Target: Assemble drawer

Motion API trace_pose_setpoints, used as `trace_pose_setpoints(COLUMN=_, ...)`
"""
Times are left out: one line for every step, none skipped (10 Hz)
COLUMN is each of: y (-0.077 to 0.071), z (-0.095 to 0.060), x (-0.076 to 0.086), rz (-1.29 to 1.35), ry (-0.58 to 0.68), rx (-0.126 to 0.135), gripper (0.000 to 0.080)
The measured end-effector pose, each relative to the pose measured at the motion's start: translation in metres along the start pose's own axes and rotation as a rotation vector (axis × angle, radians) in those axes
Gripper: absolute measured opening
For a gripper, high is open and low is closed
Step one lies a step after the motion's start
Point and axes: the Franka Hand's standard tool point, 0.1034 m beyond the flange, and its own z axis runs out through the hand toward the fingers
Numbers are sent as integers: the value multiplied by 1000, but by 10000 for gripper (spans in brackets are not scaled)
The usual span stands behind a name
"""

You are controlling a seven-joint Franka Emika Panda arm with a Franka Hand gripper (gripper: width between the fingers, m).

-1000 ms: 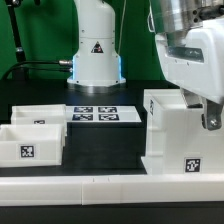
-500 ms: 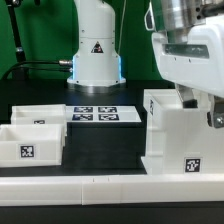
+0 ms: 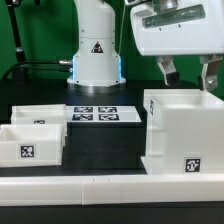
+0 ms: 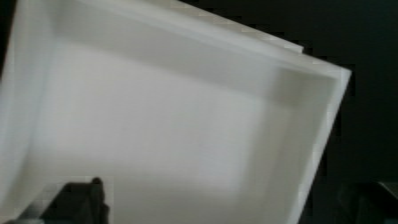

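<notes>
The drawer's white hollow housing (image 3: 180,130) stands open side up at the exterior view's right, with a tag on its front. Two small white trays (image 3: 30,138) sit one behind the other at the left, each with a tag. My gripper (image 3: 190,78) hangs just above the housing's back rim, open and empty, with both dark fingers (image 3: 169,70) clear of the walls. The wrist view looks down into the housing's white inside (image 4: 178,120), and my gripper (image 4: 231,205) shows there with one dark fingertip (image 4: 75,203) over it.
The marker board (image 3: 93,113) lies flat in front of the robot base (image 3: 95,60). A long low white rail (image 3: 110,190) runs along the table's front edge. Black table shows between the trays and the housing.
My gripper has risen from down at the housing's front wall to above its rim and shifted toward the exterior view's left. The housing and trays have not moved.
</notes>
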Motion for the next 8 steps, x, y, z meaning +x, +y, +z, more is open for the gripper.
trace_pose_setpoints(y=0, z=0, x=0, rz=-56, ry=0, rx=-1, gripper=649)
trace_pose_setpoints(y=3, z=1, x=2, rz=-175, ry=0, rx=-15, gripper=649)
trace_pose_setpoints(y=12, z=2, x=9, rz=-434, ry=-14, rx=-97, gripper=649)
trace_pose_setpoints(y=13, z=-4, x=17, rz=-584, ry=-17, rx=-107, gripper=649)
trace_pose_setpoints(y=21, z=-13, x=28, rz=-726, ry=-20, rx=-107, gripper=649)
trace_pose_setpoints(y=31, z=-17, x=38, rz=-845, ry=-26, rx=-110, gripper=649)
trace_pose_setpoints(y=42, z=-17, x=49, rz=-962, ry=-28, rx=-112, gripper=649)
trace_pose_setpoints(y=54, z=-18, x=63, rz=-1093, ry=-11, rx=-104, gripper=649)
